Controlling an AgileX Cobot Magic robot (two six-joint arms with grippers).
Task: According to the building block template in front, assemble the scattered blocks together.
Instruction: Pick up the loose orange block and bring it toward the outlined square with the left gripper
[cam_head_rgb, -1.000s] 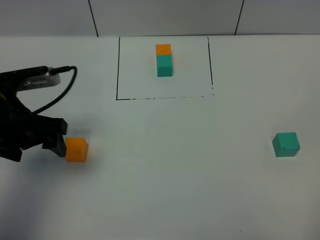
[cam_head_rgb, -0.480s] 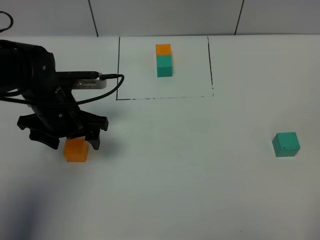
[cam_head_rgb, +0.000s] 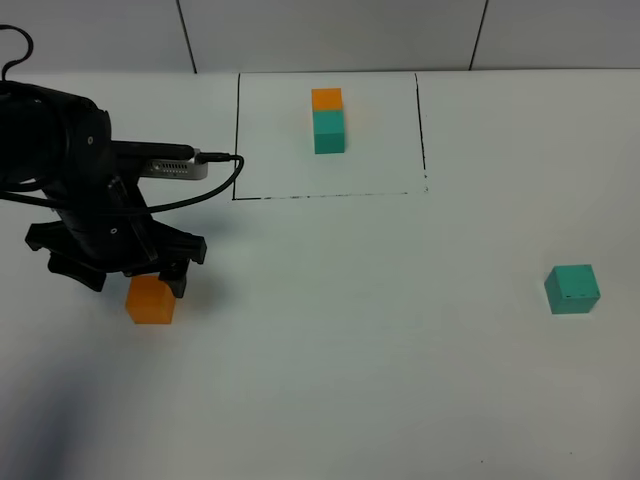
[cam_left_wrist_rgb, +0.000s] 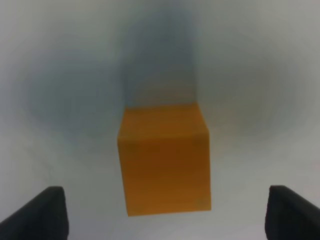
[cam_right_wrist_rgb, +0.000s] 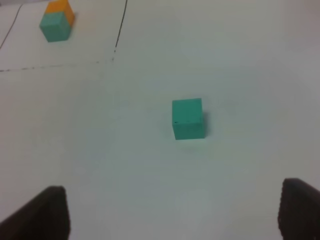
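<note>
At far left, note the left claw (cam_head_rgb: 128, 278) spread wide and empty, poised over the orange cube (cam_head_rgb: 150, 302) on the counter (cam_head_rgb: 350, 360), with the cube roughly midway between the fingers in the wrist view and not yet touched. Lower straight down until both fingers flank opposite flat faces, then close squarely and gently to avoid twisting or nudging it. Further right, at the back, keep the template (cam_head_rgb: 328, 120) in mind: orange joined to teal inside the black frame. At far right, leave the teal cube (cam_head_rgb: 572, 289) alone for now, with the right claw (cam_right_wrist_rgb: 175, 212) wide open short of it, holding nothing.
</note>
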